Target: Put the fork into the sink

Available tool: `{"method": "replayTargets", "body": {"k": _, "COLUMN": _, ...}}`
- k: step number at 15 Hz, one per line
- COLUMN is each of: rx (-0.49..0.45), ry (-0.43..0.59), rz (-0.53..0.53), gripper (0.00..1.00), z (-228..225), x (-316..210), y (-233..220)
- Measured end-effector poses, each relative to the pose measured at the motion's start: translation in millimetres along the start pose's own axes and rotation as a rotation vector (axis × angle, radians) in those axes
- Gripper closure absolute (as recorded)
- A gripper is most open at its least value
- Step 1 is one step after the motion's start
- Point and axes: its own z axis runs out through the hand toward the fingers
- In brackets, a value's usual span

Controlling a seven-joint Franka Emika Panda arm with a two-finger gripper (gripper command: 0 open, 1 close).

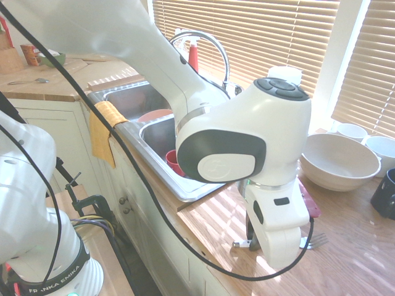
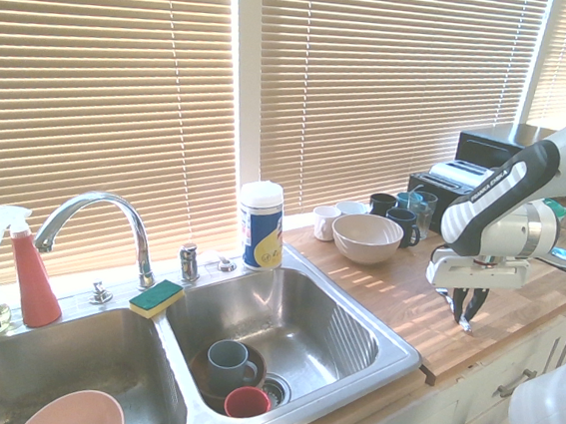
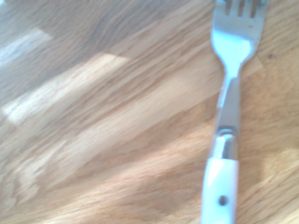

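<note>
The gripper [image 2: 467, 320] points straight down at the wooden countertop [image 2: 405, 294], right of the sink [image 2: 281, 332], its 2 fingers drawn nearly together. The fork [image 3: 226, 107] lies flat on the wood beneath it, tines [image 1: 318, 242] poking out beside the wrist; whether the fingers actually pinch it, I cannot tell.

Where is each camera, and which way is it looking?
First exterior view: beside the arm's base, above counter height, looking down along the wooden counter past the sink toward the blinds; the big white arm fills it, gripper down by the fork.
Second exterior view: from the faucet end, over the sink, looking along the counter; the arm enters from the right, gripper pointing down.
Wrist view: straight down on the fork; no robot parts show.
Both exterior views share sink, white bowl and gripper.
</note>
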Motion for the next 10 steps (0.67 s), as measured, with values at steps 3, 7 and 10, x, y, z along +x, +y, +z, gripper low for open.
{"method": "replayTargets", "body": {"k": 3, "rx": 0.034, "ry": -0.04, "rz": 0.019, "gripper": 1.0, "z": -2.2, "x": 5.8, "y": 6.9}}
{"method": "replayTargets", "body": {"k": 7, "rx": 0.113, "ry": -0.021, "rz": -0.006, "gripper": 1.0, "z": -79.8, "x": 29.8, "y": -4.9}}
{"method": "replayTargets", "body": {"k": 10, "rx": 0.172, "ry": 0.036, "rz": -0.137, "gripper": 1.0, "z": -158.3, "x": -6.5, "y": -37.5}}
